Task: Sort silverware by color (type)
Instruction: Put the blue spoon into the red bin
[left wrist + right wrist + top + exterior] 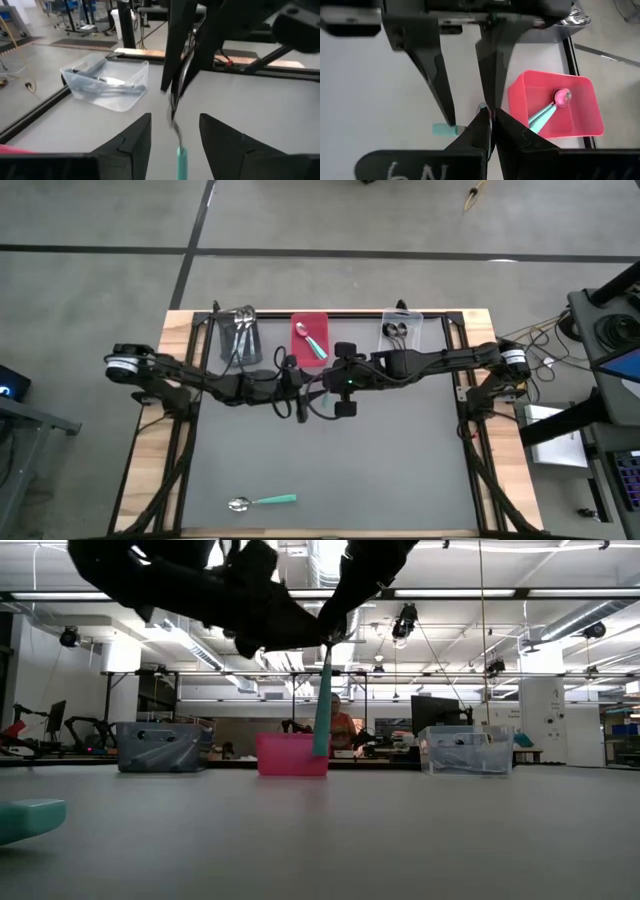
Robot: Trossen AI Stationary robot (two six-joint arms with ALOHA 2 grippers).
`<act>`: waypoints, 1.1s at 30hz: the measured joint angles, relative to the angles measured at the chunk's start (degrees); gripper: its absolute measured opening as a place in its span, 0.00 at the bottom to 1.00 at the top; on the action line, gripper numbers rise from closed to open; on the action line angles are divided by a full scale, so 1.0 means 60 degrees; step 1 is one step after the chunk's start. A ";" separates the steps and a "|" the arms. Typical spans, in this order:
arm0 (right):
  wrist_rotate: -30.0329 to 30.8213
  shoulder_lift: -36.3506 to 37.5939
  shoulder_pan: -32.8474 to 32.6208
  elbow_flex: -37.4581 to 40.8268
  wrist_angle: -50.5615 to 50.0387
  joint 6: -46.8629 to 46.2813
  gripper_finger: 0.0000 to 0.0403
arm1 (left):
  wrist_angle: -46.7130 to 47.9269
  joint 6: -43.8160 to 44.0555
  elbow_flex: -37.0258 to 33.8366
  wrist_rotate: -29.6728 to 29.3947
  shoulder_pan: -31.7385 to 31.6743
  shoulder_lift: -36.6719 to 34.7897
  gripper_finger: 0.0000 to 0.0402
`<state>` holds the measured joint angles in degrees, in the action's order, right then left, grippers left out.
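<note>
High view: three bins, right claw (490, 131) pinching one teal spoon (322, 712), left claw (172, 137) open.

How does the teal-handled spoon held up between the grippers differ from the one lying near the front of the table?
The held spoon hangs upright above the table, handle down, its bowl end pinched by the shut right gripper; the open left gripper straddles it. The front spoon lies flat on the table, untouched and far from the bins. Both have teal handles.
</note>
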<state>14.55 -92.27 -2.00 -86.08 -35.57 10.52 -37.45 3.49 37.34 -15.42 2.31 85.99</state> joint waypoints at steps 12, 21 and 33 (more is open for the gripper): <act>0.0003 0.0000 0.0000 0.0004 -0.0180 0.0007 0.02 | -0.0010 -0.0431 0.0652 -0.0011 -0.0049 0.0501 0.22; 0.0017 -0.0004 0.0000 0.0011 -0.0098 0.0003 0.05 | -0.0008 -0.0203 0.0576 -0.0011 -0.0059 0.0454 0.02; 0.0891 0.0106 0.0000 0.0018 0.0074 -0.0222 0.28 | -0.0075 0.0258 0.0506 -0.0478 -0.0055 0.0426 0.00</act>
<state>19.89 -91.63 -2.00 -85.97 -35.12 9.19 -37.90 5.04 40.38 -18.28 1.98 88.54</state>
